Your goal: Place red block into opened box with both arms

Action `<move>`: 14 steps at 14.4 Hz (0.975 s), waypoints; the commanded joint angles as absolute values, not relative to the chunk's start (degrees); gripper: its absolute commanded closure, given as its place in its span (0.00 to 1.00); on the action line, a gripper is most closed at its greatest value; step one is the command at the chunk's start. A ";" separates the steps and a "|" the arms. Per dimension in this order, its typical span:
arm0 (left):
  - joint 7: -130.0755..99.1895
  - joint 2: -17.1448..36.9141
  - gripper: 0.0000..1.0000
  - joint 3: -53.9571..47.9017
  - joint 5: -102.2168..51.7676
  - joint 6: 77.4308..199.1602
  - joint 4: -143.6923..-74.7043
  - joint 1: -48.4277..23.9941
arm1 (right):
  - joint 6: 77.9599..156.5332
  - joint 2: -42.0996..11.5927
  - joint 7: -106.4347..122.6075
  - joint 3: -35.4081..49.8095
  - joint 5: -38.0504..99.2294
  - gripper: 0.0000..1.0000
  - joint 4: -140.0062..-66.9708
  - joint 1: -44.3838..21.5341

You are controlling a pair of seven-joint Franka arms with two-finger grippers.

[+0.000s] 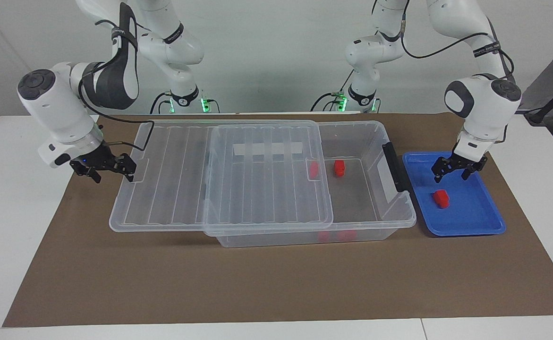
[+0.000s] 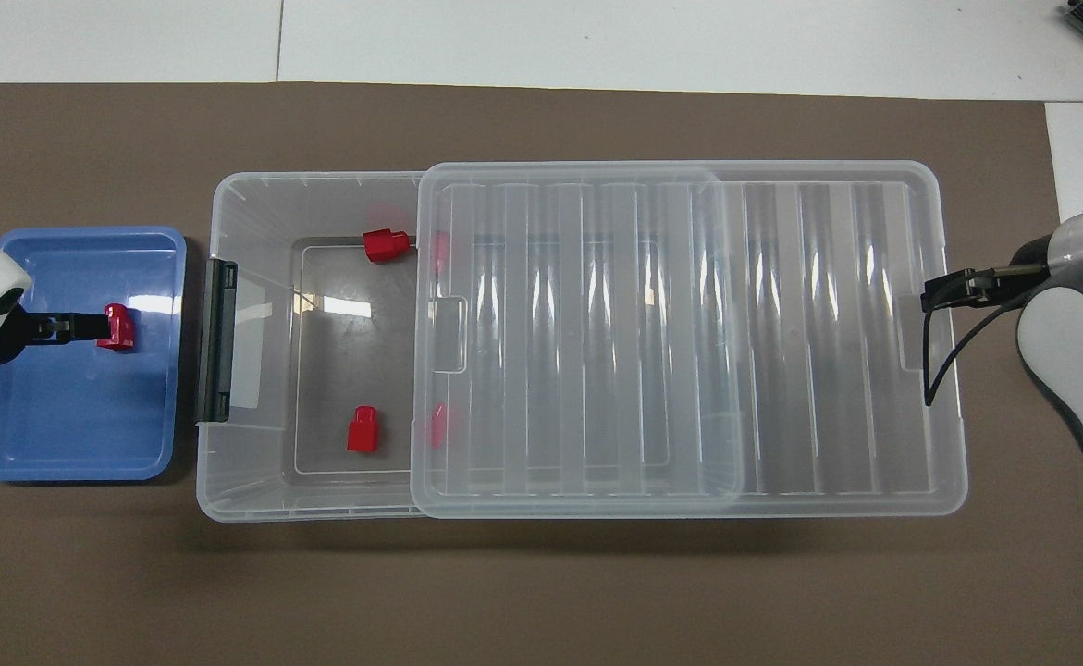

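Observation:
A red block [image 1: 441,198] [image 2: 119,327] lies in the blue tray [image 1: 474,222] [image 2: 60,435] beside the box, at the left arm's end of the table. My left gripper [image 1: 451,177] [image 2: 88,326] hangs open just above that block and does not touch it. The clear box [image 1: 401,222] [image 2: 227,504] stands open at the tray's end. Its ribbed lid [image 1: 238,189] [image 2: 689,324] is slid toward the right arm's end. My right gripper [image 1: 112,174] [image 2: 929,294] is open, with one fingertip against the lid's end tab. Two red blocks [image 1: 339,167] [image 2: 384,245] [image 2: 361,430] lie in the box's uncovered part.
A black latch [image 1: 394,165] [image 2: 217,342] sits on the box's end wall facing the tray. Brown paper [image 1: 257,283] covers the table under everything. More red shows dimly through the lid's edge [image 2: 436,425].

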State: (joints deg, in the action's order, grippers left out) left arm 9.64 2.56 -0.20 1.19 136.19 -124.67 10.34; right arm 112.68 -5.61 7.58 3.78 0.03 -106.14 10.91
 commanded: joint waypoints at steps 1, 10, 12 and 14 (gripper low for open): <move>10.80 4.12 0.00 -0.09 1.14 139.65 -126.12 10.20 | 110.66 -2.65 6.17 4.57 0.09 0.01 -106.17 10.99; 10.81 10.02 0.00 -0.09 1.23 145.54 -125.33 10.28 | 95.38 -0.79 -9.57 4.75 0.00 0.00 -94.59 2.55; 10.90 10.28 0.00 -0.09 1.23 145.63 -125.33 10.28 | 91.95 -0.79 -10.19 4.75 0.52 0.00 -91.07 2.37; 11.16 10.46 0.00 -0.09 1.23 145.81 -125.33 10.28 | 88.96 -1.49 -10.20 4.66 -0.26 0.00 -87.29 2.46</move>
State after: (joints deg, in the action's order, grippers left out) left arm 10.17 9.63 -0.22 1.18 144.41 -125.62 10.29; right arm 92.15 -0.42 -9.21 4.57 -0.02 -91.53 2.03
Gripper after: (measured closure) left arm 0.000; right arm 0.000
